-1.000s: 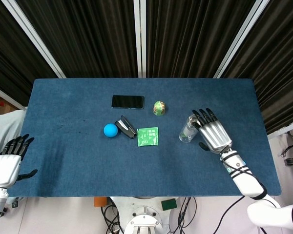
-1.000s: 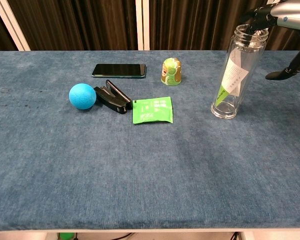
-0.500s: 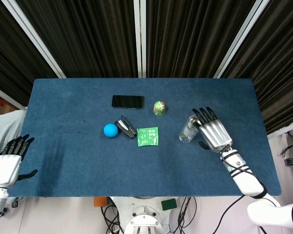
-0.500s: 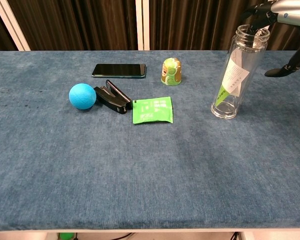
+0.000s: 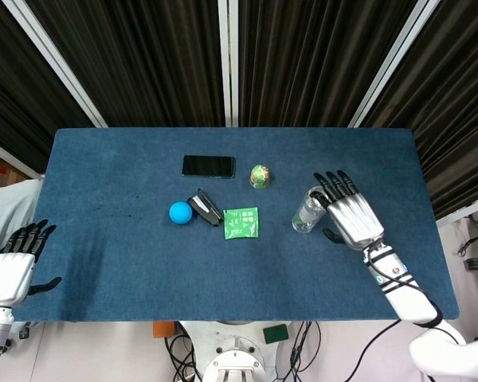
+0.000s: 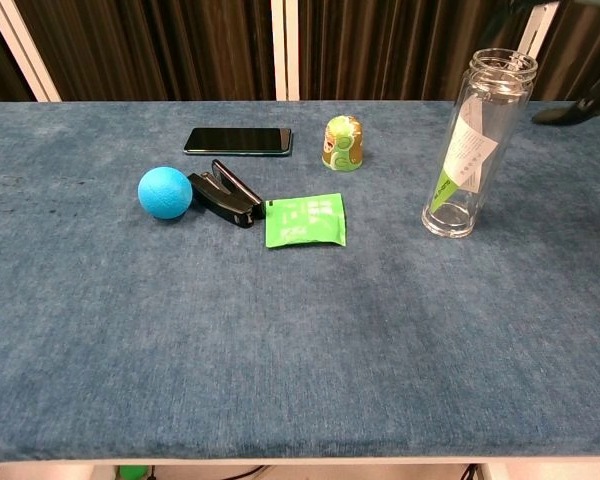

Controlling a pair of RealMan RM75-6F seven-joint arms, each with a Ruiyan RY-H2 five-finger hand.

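The right hand [image 5: 349, 216] is seen raised above the right part of the table [image 5: 111, 247], palm down, its fingers spread and stretched toward the far side; nothing is held in it. Its dark fingertips [image 5: 328, 184] are seen, from the head view, over the mouth of the bottle [image 6: 476, 145], and whether the rim is touched cannot be told. In the chest view only a dark tip of the hand is caught at the right edge, level with the bottle's neck.

The bottle is stood upright on its base, right of centre, its long axis vertical and its open mouth pointed straight up. A white label and a green strip are shown through the clear wall.

The left hand [image 5: 13, 263] is held off the near left corner of the table, fingers apart and empty, well away from everything.

To the left of the bottle, a green packet [image 6: 305, 220] is laid flat, a black clip [image 6: 224, 194] is set just beside it, and a blue ball [image 6: 165, 192] is placed at the clip's left. Farther back, a phone [image 6: 237, 140] is laid face up and a small green-and-yellow cup [image 6: 343, 143] is stood to its right.
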